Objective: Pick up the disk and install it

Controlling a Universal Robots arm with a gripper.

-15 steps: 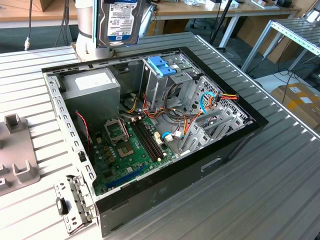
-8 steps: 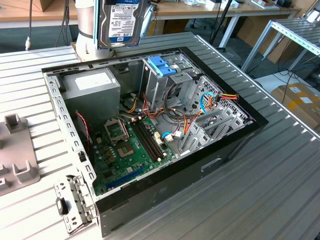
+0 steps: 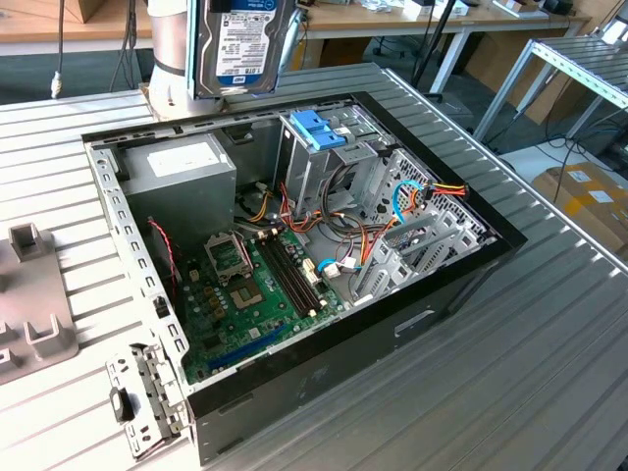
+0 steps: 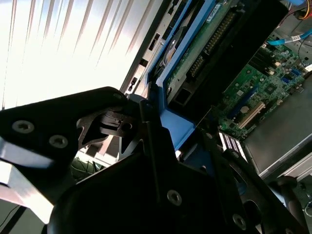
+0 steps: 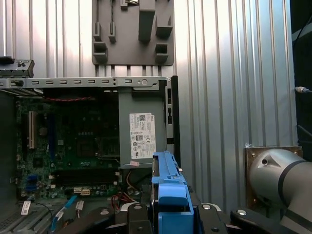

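Observation:
The disk (image 3: pixel 245 44), a grey metal drive with a labelled face in a blue carrier frame, hangs upright above the back edge of the open computer case (image 3: pixel 471 265), beside the arm's grey column (image 3: pixel 169 49). In the first wrist view the disk's blue frame (image 5: pixel 168 187) stands edge-on between the black fingers (image 5: pixel 207 214) of my gripper (image 5: pixel 168 210). My gripper (image 4: pixel 163 129) is shut on the disk (image 4: pixel 195 63) in the second wrist view too, where its circuit-board side shows. The metal drive cage (image 3: pixel 324 167) with its blue bracket (image 3: pixel 319 128) sits below and to the exterior view's right.
Inside the case lie the green motherboard (image 3: pixel 260 285), the grey power supply (image 3: pixel 182 162) and loose coloured cables (image 3: pixel 422 191). A grey fixture plate (image 3: pixel 29 294) rests on the ribbed table at the exterior view's left. The arm's base (image 5: pixel 278 180) stands close to the case.

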